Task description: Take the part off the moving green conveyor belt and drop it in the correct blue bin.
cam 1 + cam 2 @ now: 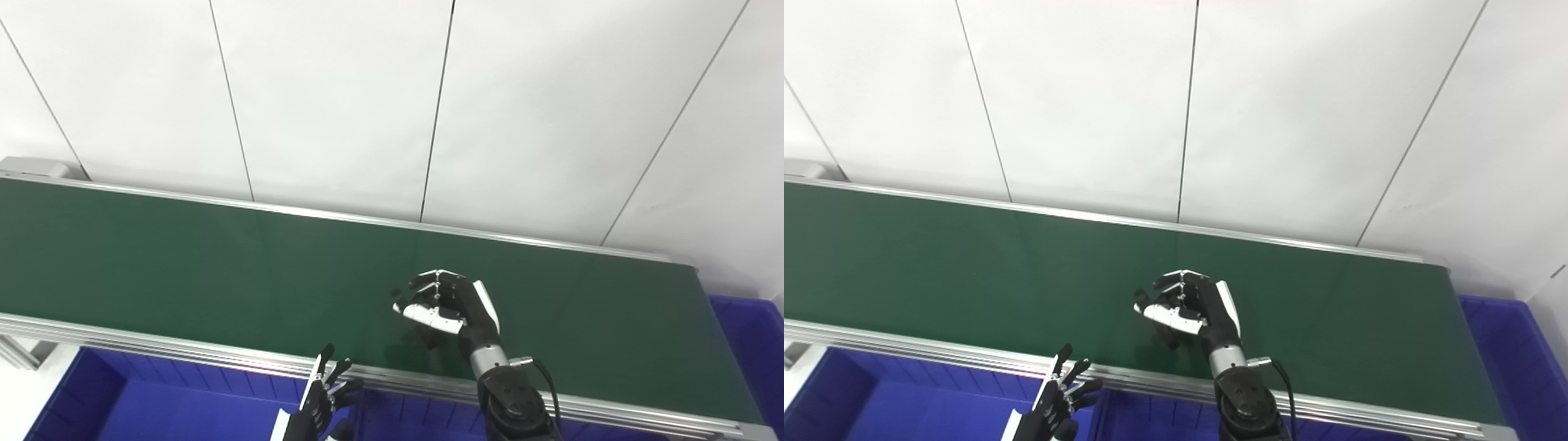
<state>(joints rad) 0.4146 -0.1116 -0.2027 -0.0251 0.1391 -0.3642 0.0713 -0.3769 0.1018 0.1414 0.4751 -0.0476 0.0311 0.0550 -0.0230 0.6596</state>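
Observation:
The green conveyor belt (184, 263) runs across the view from left to right. No part shows on its bare surface. My right hand (444, 303) hangs over the belt's near half, right of centre, with its fingers curled toward the thumb. A dark part is held between them, and its end shows just below the hand. My left hand (321, 398) is low at the bottom edge, over a blue bin (153, 410), with fingers spread and holding nothing.
A silver rail (184, 352) edges the belt's near side and another runs along the far side. A second blue bin (747, 343) stands past the belt's right end. More blue bin shows below the rail near my right forearm (416, 416). A white panelled wall stands behind.

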